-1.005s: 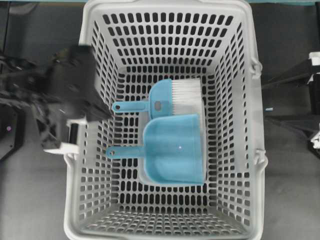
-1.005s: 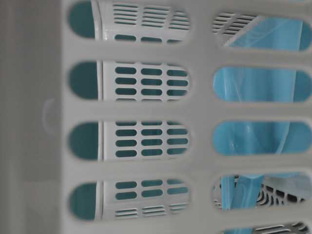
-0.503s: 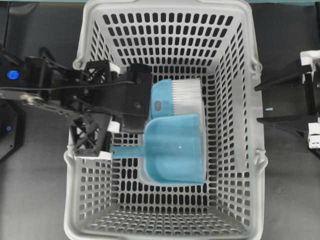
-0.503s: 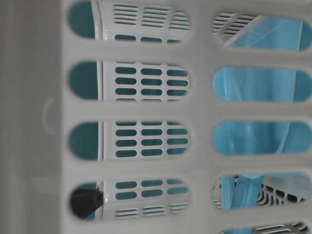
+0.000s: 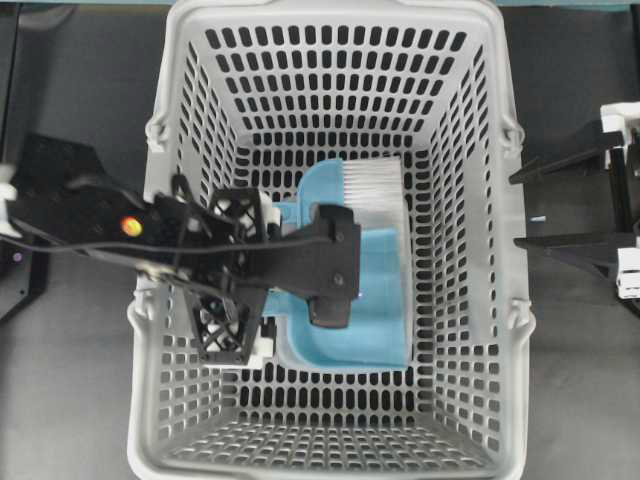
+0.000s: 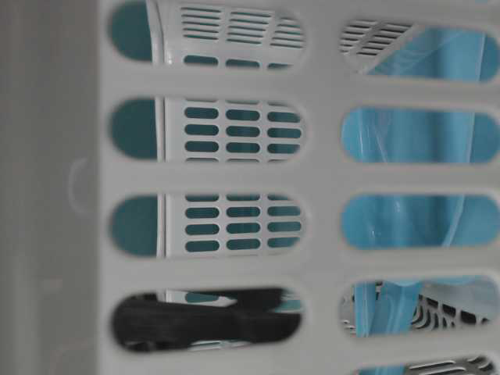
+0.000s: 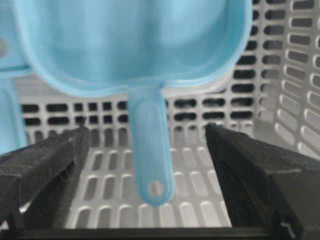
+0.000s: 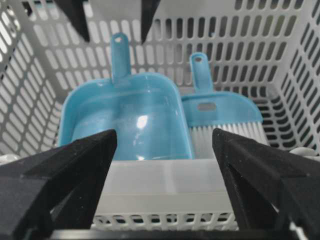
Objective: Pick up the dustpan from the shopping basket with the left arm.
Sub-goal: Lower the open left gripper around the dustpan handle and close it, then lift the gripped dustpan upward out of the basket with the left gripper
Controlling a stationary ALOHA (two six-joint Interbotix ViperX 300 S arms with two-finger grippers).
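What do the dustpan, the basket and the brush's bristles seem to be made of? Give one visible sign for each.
Dustpan: glossy light blue moulded plastic, probably; a light glare shows on its pan.
Basket: matt light grey plastic, it seems; walls and floor are moulded with even slots.
Bristles: fine white fibres, likely synthetic, though the look leaves that open.

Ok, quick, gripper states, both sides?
Left gripper: open, straddling the dustpan handle, not gripping.
Right gripper: open, holding nothing, outside the shopping basket.

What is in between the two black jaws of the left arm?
In the left wrist view, the dustpan handle lies between the open jaws, untouched, over the basket floor.
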